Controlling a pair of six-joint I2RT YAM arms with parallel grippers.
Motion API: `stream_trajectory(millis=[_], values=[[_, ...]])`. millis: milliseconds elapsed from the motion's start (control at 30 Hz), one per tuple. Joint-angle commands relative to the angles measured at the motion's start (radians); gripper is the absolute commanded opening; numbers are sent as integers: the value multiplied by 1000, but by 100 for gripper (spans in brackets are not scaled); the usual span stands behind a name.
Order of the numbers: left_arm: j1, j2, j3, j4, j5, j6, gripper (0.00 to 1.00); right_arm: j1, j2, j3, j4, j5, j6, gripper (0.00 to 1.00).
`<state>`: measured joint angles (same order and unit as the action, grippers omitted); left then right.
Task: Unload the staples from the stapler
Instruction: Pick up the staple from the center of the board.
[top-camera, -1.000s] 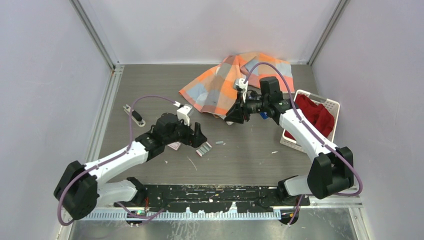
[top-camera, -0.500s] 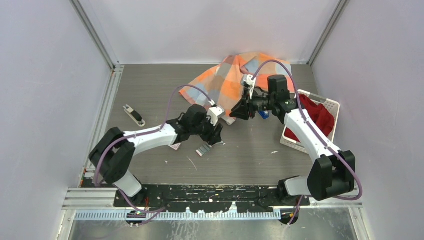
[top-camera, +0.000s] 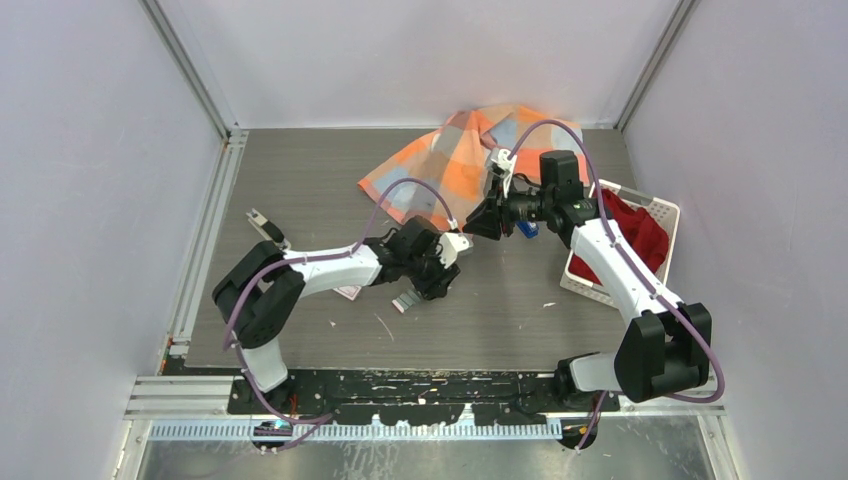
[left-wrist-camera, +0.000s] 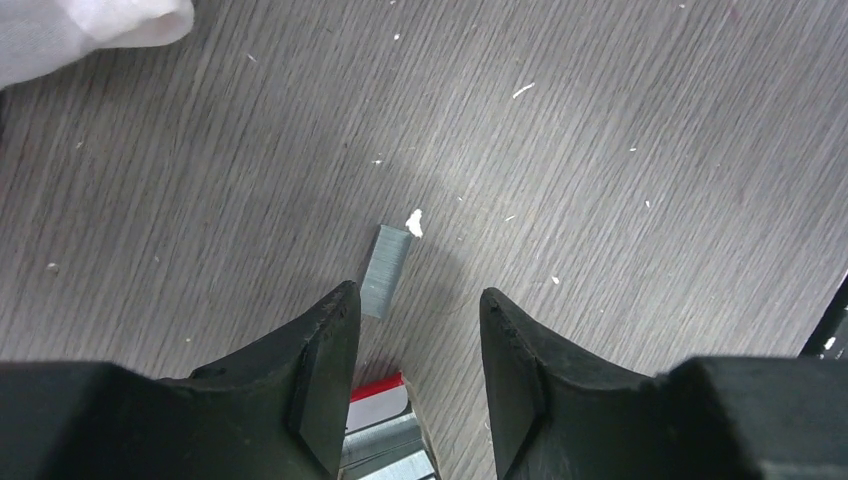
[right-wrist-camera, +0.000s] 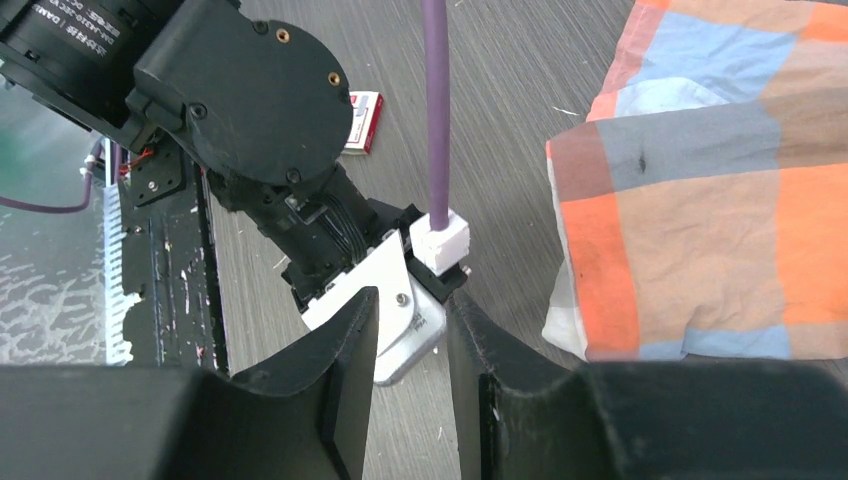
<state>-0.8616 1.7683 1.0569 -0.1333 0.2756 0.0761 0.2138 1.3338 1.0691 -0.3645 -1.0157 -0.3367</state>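
A small blue thing, probably the stapler (top-camera: 527, 229), lies on the table beside my right wrist, mostly hidden by the arm. A short grey strip of staples (left-wrist-camera: 385, 268) lies flat on the table just ahead of my left gripper's left fingertip. More grey strips (left-wrist-camera: 395, 450) lie under the gripper next to a white-and-red box (left-wrist-camera: 382, 400); they also show in the top view (top-camera: 405, 300). My left gripper (left-wrist-camera: 415, 295) is open and empty, low over the table (top-camera: 440, 283). My right gripper (right-wrist-camera: 412, 295) is narrowly open and empty, hovering above the left wrist (top-camera: 478, 222).
An orange, blue and grey checked cloth (top-camera: 450, 165) lies at the back centre. A white basket (top-camera: 665, 210) with red fabric stands at the right. A black-and-silver tool (top-camera: 268, 230) lies at the left. The white-and-red box (top-camera: 348, 293) sits beside the left forearm.
My left arm has moved right and down, carrying its gripper from beside the box to over the loose strip at centre. My right gripper has shifted slightly right and back.
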Motion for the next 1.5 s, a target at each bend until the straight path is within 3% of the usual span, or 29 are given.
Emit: stream_trajectory(millis=[0, 467, 1167, 1467], values=[[-8, 20, 57, -23, -16, 53, 48, -2, -28, 9, 41, -27, 12, 37], [-14, 67, 75, -47, -95, 77, 44, -7, -30, 5, 47, -39, 20, 37], [-47, 74, 73, -79, -170, 48, 7, -7, -35, 0, 58, -56, 32, 37], [-47, -60, 9, 0, -170, -69, 2, -8, -49, -8, 71, -62, 46, 37]])
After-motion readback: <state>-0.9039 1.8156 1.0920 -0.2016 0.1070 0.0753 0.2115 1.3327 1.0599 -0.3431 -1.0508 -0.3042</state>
